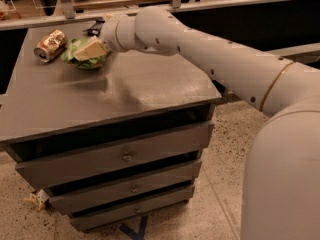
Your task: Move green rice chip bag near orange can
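The green rice chip bag [84, 60] is at the back left of the grey drawer cabinet's top [115, 91], just right of the orange can [50, 45], which lies on its side. A small gap separates bag and can. My gripper [91, 49] reaches in from the right and is open over the bag. One pale finger [92, 47] lies across the bag's top. The bag sits low, at or just above the surface; its underside is hidden.
A small black wrapper [94, 28] lies at the cabinet's back edge, behind my wrist. My arm [210, 54] spans the right rear of the top. A rail and dark counter [225, 4] run behind. The cabinet has three drawers [125, 156] on a speckled floor.
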`<state>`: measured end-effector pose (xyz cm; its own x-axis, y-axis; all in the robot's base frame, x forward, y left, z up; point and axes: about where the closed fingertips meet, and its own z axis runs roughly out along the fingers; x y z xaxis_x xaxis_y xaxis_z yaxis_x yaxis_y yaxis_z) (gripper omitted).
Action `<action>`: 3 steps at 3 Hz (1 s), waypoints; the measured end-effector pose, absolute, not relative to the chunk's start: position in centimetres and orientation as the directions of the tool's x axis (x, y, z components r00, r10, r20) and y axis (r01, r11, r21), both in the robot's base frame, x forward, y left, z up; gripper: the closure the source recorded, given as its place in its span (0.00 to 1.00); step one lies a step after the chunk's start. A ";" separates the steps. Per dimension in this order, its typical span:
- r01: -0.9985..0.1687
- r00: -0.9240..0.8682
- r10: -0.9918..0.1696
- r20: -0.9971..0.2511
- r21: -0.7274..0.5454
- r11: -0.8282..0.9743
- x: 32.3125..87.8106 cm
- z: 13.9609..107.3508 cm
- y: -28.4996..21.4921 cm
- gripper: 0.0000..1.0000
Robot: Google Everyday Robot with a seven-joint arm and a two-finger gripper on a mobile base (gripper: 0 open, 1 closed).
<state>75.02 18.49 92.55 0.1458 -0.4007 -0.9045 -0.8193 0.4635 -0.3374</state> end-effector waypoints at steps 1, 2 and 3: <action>-0.818 0.142 -0.409 -0.901 -0.340 0.465 74.8 92.6 18.2 0.00; -0.818 0.142 -0.409 -0.901 -0.340 0.465 74.8 92.6 18.2 0.00; -0.823 0.136 -0.412 -0.901 -0.334 0.459 74.3 92.7 15.3 0.00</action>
